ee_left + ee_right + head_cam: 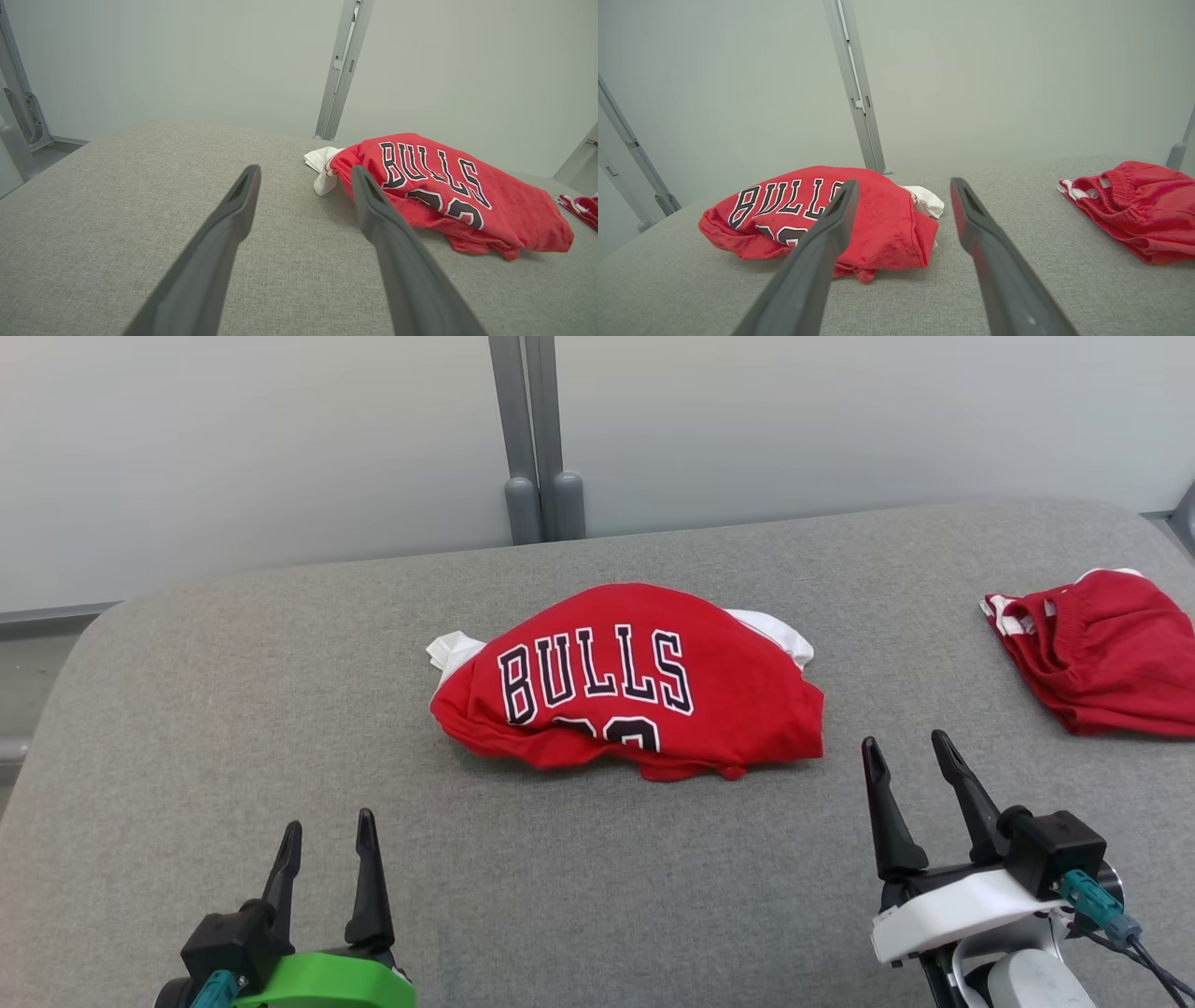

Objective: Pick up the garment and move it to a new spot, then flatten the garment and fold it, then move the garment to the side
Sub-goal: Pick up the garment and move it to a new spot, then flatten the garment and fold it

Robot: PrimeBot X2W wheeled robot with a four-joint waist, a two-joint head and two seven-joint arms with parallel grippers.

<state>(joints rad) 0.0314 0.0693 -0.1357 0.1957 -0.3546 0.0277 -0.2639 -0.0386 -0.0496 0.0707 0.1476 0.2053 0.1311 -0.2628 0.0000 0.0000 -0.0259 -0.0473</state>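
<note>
The left gripper (330,819) hangs over the near part of the grey fabric-covered bench (280,709). Its two long dark fingers stand apart and nothing is between them. The right gripper (904,738) is also above the bench, with its fingers spread and empty.

The red BULLS jersey (635,681), a crumpled red fabric garment with black-and-white letters, lies in a heap on the bench. It is ahead of both grippers and between their lines. From the left gripper it is forward and to the right, well apart from the fingertips. From the right gripper it is forward and to the left, and nearer: the jersey's closest corner is just beside the fingertips but does not touch them. White fabric shows at the two far ends of the heap.

In the left wrist view the left gripper (304,170) points at bare bench, and the jersey (448,191) lies past its right finger. In the right wrist view the right gripper (904,183) points past the jersey's (887,228) edge, and its left finger crosses in front of the letters.

A second red garment (1102,653) with white stripes lies ahead and to the right of the right gripper, near the bench edge. It also shows in the right wrist view (1139,205). Two grey metal posts (537,439) stand behind the bench.
</note>
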